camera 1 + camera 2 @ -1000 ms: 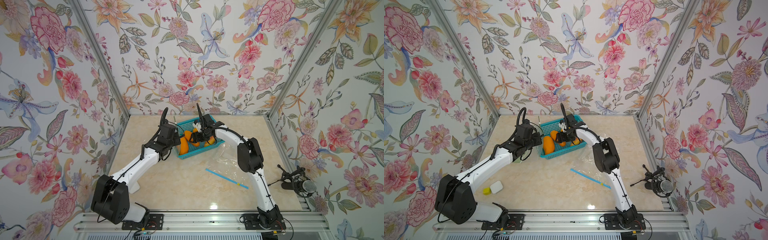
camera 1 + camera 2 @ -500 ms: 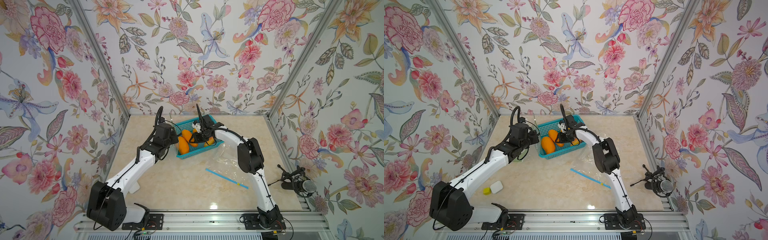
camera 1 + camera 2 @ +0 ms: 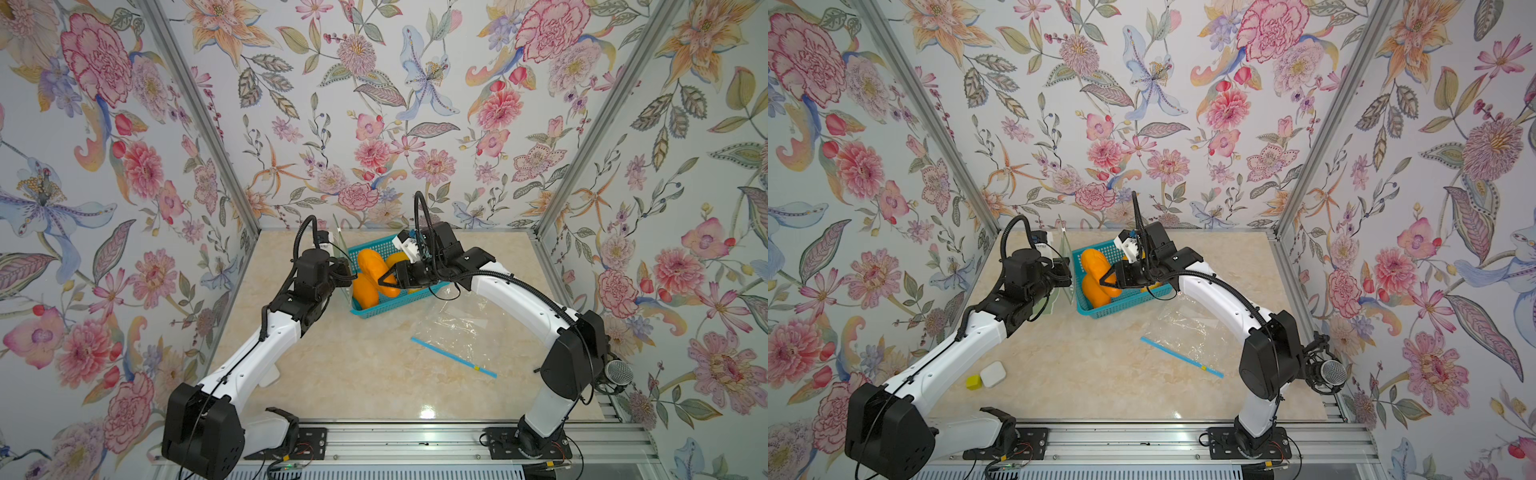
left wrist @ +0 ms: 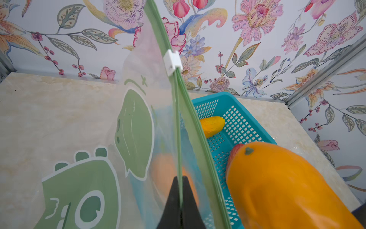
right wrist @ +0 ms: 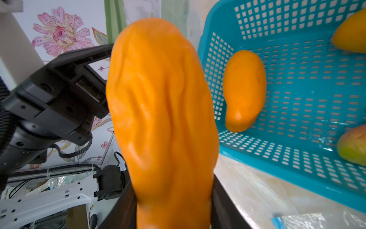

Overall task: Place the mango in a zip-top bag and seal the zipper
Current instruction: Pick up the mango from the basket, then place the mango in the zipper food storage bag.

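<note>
Right pincer (image 5: 174, 210) is clamped on one end of the mango (image 5: 162, 99), raised at the edge of the blue basket (image 5: 297, 83) with most of its length sticking out past the fingers. That overhang worries me. Held by one end, the fruit could swing or slide out if it bumps anything.

Just beyond its tip, my left pincer (image 4: 179, 190) is pinched together on one green lip of the zip-top bag (image 4: 134, 126), holding it upright. The mouth is only a narrow slit below the white slider (image 4: 172, 62), so pushing in now would likely shove the film aside or tug it free.

The left arm's housing sits close beside the mango, and the basket rim is just beside the bag. Open tabletop (image 3: 353, 374) lies frontward, apart from a second clear bag (image 3: 453, 332). The rear wall is near.
</note>
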You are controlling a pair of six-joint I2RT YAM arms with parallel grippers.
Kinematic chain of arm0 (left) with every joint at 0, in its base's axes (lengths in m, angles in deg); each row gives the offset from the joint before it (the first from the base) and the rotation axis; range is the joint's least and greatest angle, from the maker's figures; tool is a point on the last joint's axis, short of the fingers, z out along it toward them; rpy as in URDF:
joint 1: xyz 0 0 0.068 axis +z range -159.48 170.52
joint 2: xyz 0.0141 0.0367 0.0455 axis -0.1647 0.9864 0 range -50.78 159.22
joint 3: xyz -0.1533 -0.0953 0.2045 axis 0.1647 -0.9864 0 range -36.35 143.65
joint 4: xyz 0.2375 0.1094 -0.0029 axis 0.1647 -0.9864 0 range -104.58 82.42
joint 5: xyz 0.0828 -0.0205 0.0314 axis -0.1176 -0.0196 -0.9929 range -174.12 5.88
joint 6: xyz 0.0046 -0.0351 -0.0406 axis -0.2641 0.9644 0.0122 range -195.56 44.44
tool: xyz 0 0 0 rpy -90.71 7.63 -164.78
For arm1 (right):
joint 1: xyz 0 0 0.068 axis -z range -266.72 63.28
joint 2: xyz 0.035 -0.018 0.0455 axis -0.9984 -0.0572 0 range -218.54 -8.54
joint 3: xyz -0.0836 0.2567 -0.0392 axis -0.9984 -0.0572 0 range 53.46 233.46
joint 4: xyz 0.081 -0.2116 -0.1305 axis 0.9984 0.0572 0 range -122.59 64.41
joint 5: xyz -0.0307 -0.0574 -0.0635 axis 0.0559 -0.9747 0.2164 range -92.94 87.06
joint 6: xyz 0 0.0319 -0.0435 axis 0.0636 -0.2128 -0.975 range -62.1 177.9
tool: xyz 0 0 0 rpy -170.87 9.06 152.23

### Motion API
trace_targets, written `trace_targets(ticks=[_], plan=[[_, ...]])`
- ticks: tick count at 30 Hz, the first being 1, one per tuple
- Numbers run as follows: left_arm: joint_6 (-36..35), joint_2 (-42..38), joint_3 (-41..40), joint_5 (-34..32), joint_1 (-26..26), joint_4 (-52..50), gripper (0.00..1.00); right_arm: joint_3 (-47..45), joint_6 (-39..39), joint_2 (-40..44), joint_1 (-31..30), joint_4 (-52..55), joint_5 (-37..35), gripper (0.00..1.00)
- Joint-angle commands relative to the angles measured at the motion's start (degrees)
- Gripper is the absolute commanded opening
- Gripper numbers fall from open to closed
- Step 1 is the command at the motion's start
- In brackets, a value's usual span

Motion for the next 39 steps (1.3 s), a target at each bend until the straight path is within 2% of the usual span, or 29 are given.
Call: trace_targets(ticks=[1,6,10,12,22,31,39], plan=[[-5.54,-0.86,-0.99,2.12,1.07,3.54,0.0,-1.83,3.56,1.98,-1.07,-1.43,4.21,0.13],[-5.27,1.75,2.29,0.89,2.88,-1.33,0.0,-4.71,4.41,4.44,-1.72,-1.37,5.02,0.08],[-2.54,6.46,10.56,-5.9,2.8,-14.58,0.0,-7.77,3.7,5.45,-2.23,-1.45,5.77,0.08],[-1.94,7.48,12.16,-7.06,2.3,-16.62,0.0,-8.5,3.36,5.18,-2.86,-2.39,7.09,0.08],[-2.09,10.0,12.13,-15.04,-0.57,-14.4,0.0,-7.13,2.93,2.4,-5.95,-4.97,14.89,0.08],[-2.46,7.38,7.3,-15.14,-2.32,-9.69,0.0,-7.39,5.45,-2.29,-5.66,-5.66,15.57,0.07],[-3.73,4.11,2.59,-14.2,-2.63,-7.37,0.0,-7.31,9.25,-4.93,-2.91,-7.97,15.66,0.06]])
